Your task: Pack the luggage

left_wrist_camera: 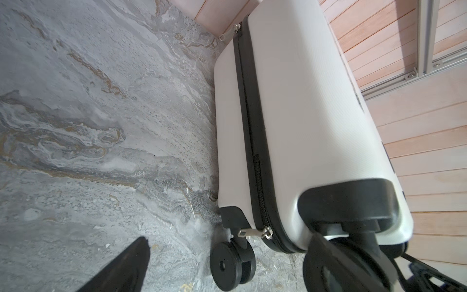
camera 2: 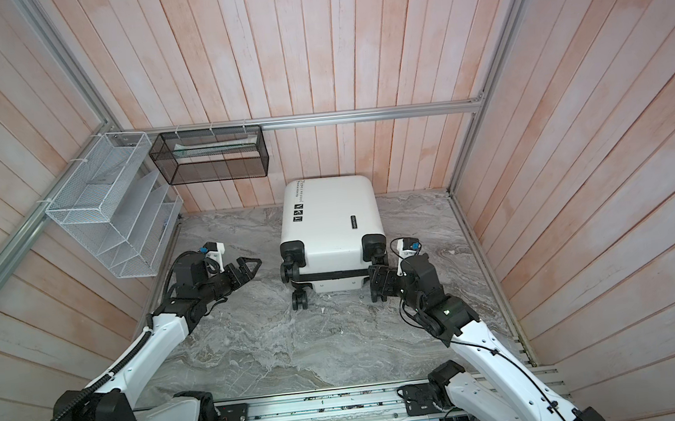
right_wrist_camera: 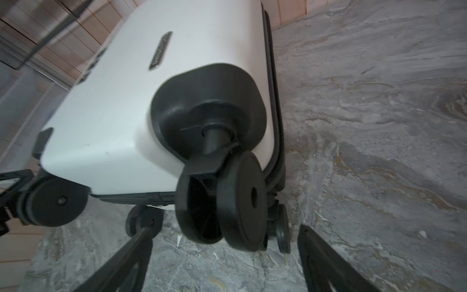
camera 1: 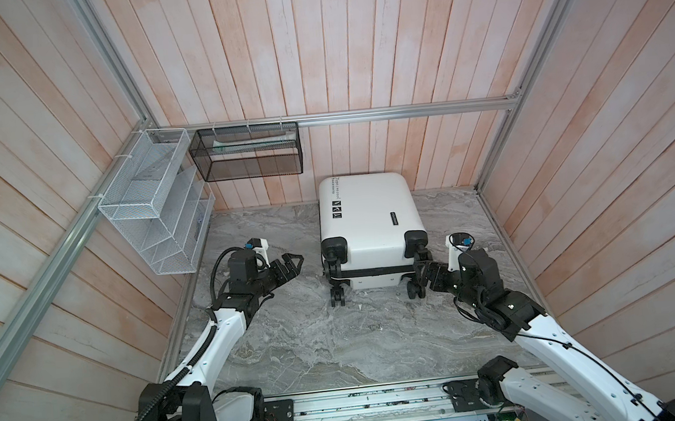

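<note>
We note luggage (camera 1: 369, 217): white hard shell, black zip band (left_wrist_camera: 252, 151), black spinner wheels (camera 1: 337, 297). It is zipped shut, lying flat on bench (camera 1: 298, 348) by back wall (wheels toward arms). Left tool (camera 1: 297, 266) jaws apart, empty, left of wheels. Right tool (camera 1: 420, 274) jaws spread, close to right-hand wheel, clamping nothing.

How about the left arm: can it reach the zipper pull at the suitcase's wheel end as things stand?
Likely yes. The left claw is open beside the suitcase, and the zipper pull hangs exposed on the facing side. Only the caster wheels crowd it.
</note>
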You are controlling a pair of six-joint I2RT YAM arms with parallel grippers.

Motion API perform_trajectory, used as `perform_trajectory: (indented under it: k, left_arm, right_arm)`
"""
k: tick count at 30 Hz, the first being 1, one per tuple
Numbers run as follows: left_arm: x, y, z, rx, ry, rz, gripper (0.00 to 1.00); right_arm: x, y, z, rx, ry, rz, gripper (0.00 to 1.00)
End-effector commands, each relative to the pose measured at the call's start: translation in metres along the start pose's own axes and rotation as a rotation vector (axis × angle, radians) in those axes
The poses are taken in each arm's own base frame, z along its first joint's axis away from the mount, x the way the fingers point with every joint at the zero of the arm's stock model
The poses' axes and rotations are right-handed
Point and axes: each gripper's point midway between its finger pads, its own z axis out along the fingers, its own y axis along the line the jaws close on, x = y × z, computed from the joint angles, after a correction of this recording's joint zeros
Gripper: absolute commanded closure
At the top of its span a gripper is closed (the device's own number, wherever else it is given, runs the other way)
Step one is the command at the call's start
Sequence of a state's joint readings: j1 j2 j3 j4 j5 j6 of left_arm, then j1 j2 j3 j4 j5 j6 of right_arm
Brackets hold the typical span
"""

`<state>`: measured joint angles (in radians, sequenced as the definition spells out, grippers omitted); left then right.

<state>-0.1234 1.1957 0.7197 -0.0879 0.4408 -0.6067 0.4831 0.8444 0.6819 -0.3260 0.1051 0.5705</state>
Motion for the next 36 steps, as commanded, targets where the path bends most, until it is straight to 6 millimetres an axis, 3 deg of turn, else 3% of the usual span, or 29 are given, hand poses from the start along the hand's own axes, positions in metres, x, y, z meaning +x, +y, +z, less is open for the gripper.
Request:
perform_trajectory:
  k: [1,11,20,31,36]
  left_arm:
    - [-0.004,-0.006,0.0,0.039,-0.017,0.005,0.0]
    - [-0.003,-0.004,0.008,0.053,-0.005,-0.002,0.0]
    - [0.0,-0.003,0.012,0.058,0.011,0.001,0.0]
    - [0.001,-0.001,0.012,0.056,0.013,0.006,0.0]
    - [0.0,-0.002,0.014,0.059,0.015,0.01,0.0]
  right_arm:
    - [0.0,-0.013,0.005,0.111,0.012,-0.086,0.1]
    - [-0.009,-0.005,0.021,0.154,0.016,-0.192,0.21]
    - [-0.009,0.002,0.032,0.144,0.031,-0.216,0.36]
    - [-0.022,0.013,0.024,0.111,0.011,-0.227,0.79]
    - [-0.034,0.024,0.013,0.077,-0.016,-0.223,0.88]
